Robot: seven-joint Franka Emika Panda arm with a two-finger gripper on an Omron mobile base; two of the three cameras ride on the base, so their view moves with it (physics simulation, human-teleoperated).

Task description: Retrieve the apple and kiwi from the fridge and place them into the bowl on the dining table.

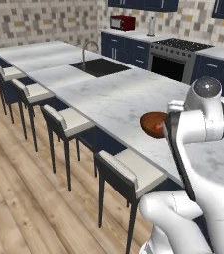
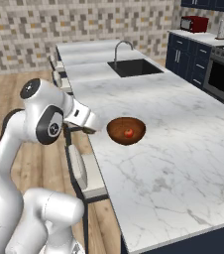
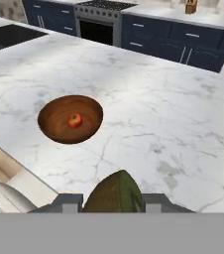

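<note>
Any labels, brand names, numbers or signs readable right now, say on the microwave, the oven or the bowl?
No readable text in any view.
Red microwave: no legible marking.
Oven: front plain, knobs too small to read.
Bowl holding the apple: plain wood, no label.

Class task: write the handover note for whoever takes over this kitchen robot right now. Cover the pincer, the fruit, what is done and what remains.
Pincer: shut on the small brown oval kiwi, near the table edge, short of the bowl.
Small round red-orange apple: already inside the brown wooden bowl on the white marble dining table.
Done: apple delivered, kiwi fetched.
Left: carry the kiwi over the bowl and release it.
</note>
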